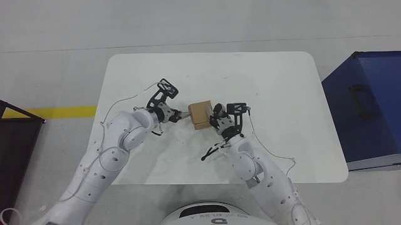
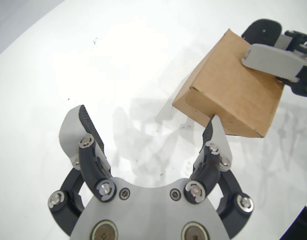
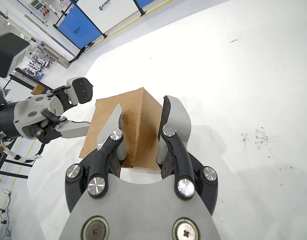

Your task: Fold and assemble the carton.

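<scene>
**Status.** The carton point(image 1: 200, 114) is near the middle of the table point(image 1: 282, 87), between the two grippers. It already has a box shape: the top and side panels are squared up, and the end facing the left gripper point(image 2: 148, 126) is folded in, with a flap seam visible along its upper edge. The opposite end is hidden behind the right gripper point(image 3: 143, 116), so it cannot be confirmed closed.

**Tool state.**
- Left gripper: jaws wide apart, holding nothing. One fingertip point(image 2: 213, 126) is at the lower edge of the folded end.
- Right gripper: fingers straddle a corner of the carton, one lying on the top panel and the other on the adjoining side. It appears clamped there, though pad contact is not fully visible.

**Remaining work (judged).**
1. Check the hidden end and tuck it if it is open.
2. Press the near flap fully home.
3. Set the carton flat; it looks slightly tipped.
</scene>
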{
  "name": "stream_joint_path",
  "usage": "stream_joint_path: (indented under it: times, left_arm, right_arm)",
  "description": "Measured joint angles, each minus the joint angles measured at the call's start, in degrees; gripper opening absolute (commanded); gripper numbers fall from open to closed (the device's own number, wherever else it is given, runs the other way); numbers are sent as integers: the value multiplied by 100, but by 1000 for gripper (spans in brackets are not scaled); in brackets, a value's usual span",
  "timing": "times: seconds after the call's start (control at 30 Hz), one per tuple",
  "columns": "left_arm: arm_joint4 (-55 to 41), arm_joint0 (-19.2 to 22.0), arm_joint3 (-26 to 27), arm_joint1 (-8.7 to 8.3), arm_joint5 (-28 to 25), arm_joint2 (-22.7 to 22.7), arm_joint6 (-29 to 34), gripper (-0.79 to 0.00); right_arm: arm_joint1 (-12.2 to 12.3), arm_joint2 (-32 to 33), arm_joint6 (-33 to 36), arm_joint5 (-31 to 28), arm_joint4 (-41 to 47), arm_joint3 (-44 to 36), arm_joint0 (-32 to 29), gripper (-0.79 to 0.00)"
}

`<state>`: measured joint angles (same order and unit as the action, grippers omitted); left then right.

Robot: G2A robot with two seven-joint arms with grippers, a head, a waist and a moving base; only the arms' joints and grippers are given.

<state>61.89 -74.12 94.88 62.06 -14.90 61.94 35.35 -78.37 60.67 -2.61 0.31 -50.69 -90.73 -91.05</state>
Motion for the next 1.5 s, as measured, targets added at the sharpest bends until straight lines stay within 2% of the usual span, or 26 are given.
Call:
stream_joint_path:
  times: [0.4,0.67,0.83,1.07,1.5]
  left_arm:
    - [24,44,-4,40,2,-96,80,0]
    - [-209,-98,229,1,-84,193,93,0]
    - [-298,-203,370,-22,-178,304,127,0]
    - [-368,-254,443,-29,-205,370,127,0]
    - [-180,-408,389,-98,-289,716,134,0]
  right_arm:
    - [4,0,-9,-35,-62,-36,-45,-459]
    - [5,62,83,-145,177,-56,-46,-465]
    - [29,215,368,-577,715,-91,-67,-456]
    - [100,564,1214,-1168,1640,-94,6,-449]
    - [145,659,1454,-1217,1884,-63,62,-440]
